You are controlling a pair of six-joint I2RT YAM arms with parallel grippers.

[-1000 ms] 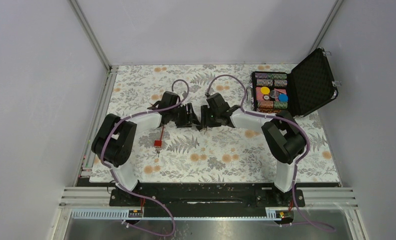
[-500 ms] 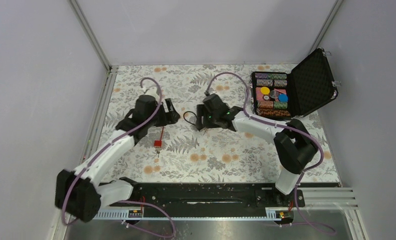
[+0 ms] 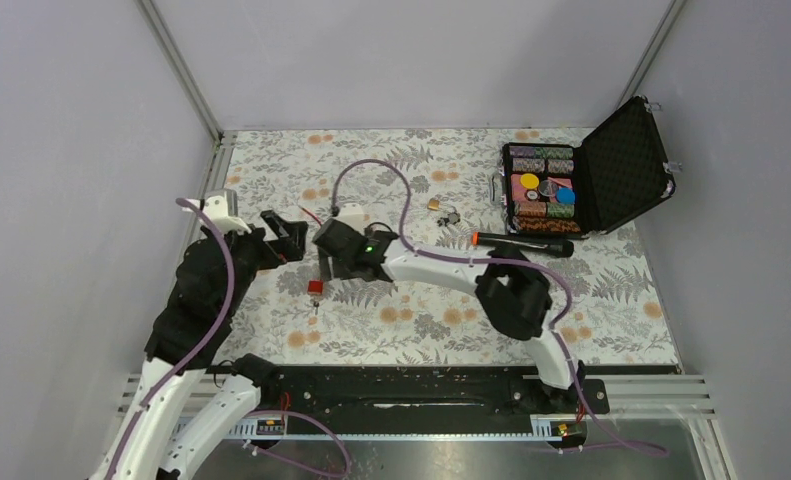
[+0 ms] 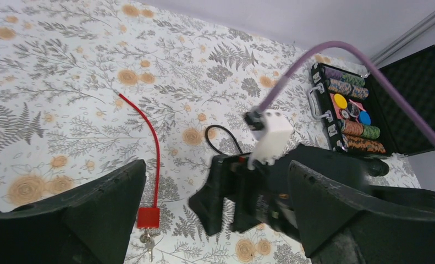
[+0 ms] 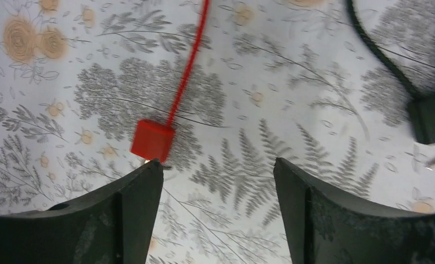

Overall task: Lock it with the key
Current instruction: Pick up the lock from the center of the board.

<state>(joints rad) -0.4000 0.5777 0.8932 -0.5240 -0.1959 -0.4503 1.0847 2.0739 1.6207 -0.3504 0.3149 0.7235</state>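
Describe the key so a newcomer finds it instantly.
Find the open black case of poker chips at the far right of the floral mat. Just left of its handle lies the key: a tiny silvery cluster with a brass piece. Unlike the red cable lock, it has no wire loop.

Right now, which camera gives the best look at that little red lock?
The right wrist view: the red lock sits close and large. The left wrist view shows it smaller, with more of its cable; the top view, only a tiny red speck.
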